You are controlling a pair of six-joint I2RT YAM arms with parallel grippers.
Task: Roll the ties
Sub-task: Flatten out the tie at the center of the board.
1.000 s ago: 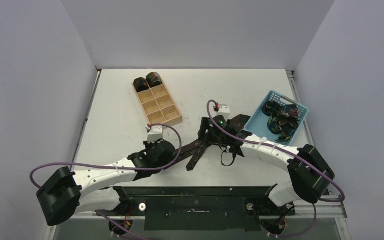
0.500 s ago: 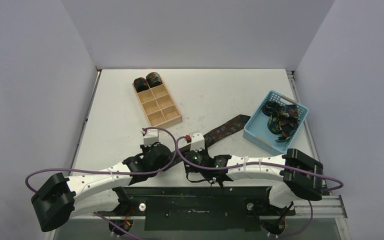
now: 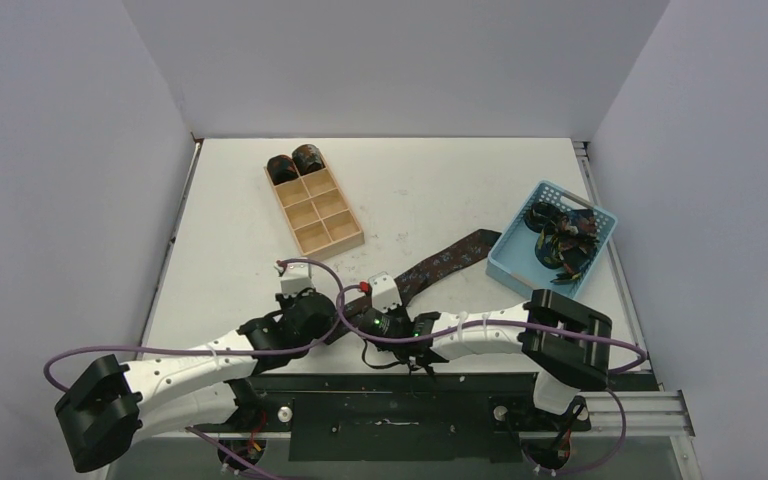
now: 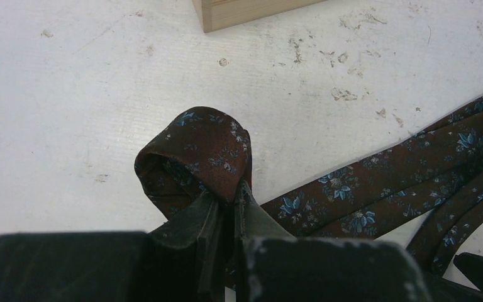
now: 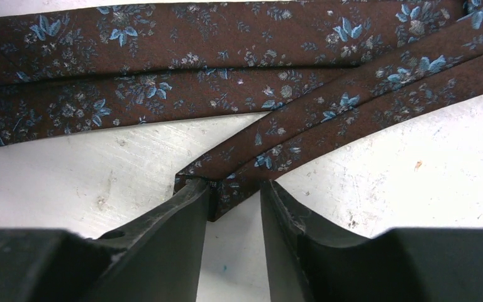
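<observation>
rolling just begun on one long brown-black necktie with small blue flowers (image 3: 442,262), which lies slantwise on the white table (image 3: 260,230), far end just beside the light blue plastic basket (image 3: 520,276). left gripper (image 4: 229,196) clamped on the folded-over end, which forms a small first loop. right gripper (image 5: 236,189) narrow, tips straddling the thin tail, no clamp seen. next move probably calls for winding the loop along the strip against slight tension

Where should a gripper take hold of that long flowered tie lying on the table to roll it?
Take the tie at its narrow end: it lies flat and is slim enough to fit between two fingers. Come from above, fingers across its width, as the right gripper does. The left gripper pinches the folded loop.
</observation>
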